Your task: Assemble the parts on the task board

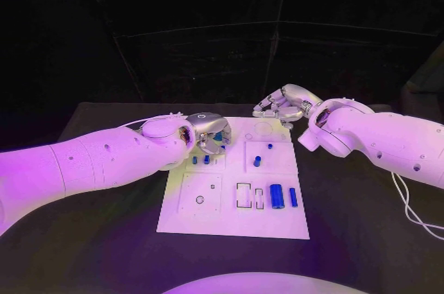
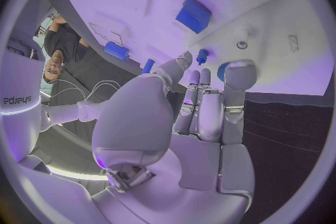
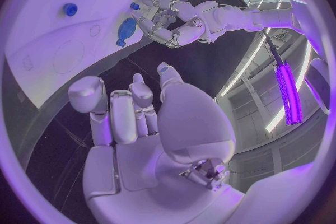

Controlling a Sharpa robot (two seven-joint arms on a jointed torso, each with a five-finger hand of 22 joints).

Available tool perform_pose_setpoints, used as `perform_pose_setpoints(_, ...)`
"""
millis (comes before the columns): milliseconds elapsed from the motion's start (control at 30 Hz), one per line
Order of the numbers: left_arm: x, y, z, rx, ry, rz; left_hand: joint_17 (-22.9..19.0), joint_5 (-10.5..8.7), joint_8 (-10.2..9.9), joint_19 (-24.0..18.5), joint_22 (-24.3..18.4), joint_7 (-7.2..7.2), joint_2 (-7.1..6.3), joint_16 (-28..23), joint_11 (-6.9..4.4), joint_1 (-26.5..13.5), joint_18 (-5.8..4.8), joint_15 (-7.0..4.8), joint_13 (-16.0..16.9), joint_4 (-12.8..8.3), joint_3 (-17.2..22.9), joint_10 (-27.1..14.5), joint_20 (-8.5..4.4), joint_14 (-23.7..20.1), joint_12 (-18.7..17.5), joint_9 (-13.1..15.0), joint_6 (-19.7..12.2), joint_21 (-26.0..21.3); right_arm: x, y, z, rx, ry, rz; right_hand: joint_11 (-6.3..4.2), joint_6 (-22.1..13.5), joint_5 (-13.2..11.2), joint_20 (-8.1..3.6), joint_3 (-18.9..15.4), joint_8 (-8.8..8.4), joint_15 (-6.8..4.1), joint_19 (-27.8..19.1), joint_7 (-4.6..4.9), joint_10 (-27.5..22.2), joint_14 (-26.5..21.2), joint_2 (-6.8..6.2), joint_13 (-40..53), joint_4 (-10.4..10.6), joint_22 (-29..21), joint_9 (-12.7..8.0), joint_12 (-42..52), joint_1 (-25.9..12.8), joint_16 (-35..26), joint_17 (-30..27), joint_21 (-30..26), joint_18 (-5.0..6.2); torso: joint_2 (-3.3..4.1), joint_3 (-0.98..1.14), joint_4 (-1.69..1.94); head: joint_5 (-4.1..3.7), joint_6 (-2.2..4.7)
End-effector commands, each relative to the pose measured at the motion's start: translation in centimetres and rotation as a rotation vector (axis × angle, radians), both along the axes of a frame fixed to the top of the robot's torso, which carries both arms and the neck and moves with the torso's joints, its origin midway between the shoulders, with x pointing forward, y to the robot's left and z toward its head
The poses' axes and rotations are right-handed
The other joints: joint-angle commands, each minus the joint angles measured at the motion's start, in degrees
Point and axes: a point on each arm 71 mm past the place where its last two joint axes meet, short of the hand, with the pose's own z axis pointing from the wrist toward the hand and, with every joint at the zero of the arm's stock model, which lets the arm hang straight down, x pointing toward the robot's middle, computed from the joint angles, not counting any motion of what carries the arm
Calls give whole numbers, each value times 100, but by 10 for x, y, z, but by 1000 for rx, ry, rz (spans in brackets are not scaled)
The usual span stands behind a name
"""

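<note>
The white task board (image 1: 231, 214) lies in the middle of the black table. My left hand (image 1: 211, 132) hovers over its far left part, fingers pointing down. A blue part (image 2: 223, 71) shows right at one fingertip, and I cannot tell whether it is held. A small blue peg (image 2: 201, 56) stands just beyond the fingers. Two blue blocks (image 1: 200, 159) sit below that hand. Toward the near right lie a large blue cylinder (image 1: 276, 196) and a thinner one (image 1: 293, 197). My right hand (image 1: 282, 104) hangs past the board's far edge with nothing in it.
Two small blue pegs (image 1: 258, 160) (image 1: 270, 146) stand in the board's right half. Outlined slots (image 1: 243, 195) lie left of the cylinders. A white cable (image 1: 407, 201) runs over the table at the right. Bare black table surrounds the board.
</note>
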Motion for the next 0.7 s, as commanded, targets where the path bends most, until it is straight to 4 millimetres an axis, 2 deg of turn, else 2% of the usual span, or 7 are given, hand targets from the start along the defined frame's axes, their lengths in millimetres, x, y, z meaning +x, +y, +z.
perform_pose_setpoints(33, 1, -1, -1, 32, -4, -7, 31, -27, -36, 58, 59, 0, 22, 50, -7, 42, -125, -15, -27, -4, 59, 65, 6, 55, -29, -12, 77, 66, 0, 1, 2, 7, -8, 6, -15, 18, 33, -22, -27, 34, -26, -7, -18, -36, 213, 26, -6, 18, -9, 1, -10, 22, -25, 0, -20, 108, -3, -2, 7, -11, -12)
perform_pose_setpoints(700, 8, -3, -11, 115, 49, 40, 97, -26, -118, 170, 298, 4, 84, 149, -38, 63, -164, -51, -182, -18, 239, 244, -30, 137, -122, -77, 205, 338, 0, 3, 2, 8, -6, 11, -14, 15, 40, -22, -25, 34, -26, -4, -17, -29, 214, 40, 5, 25, -3, 0, 1, 28, -24, 3, -18, 107, -6, -1, 8, -12, -26)
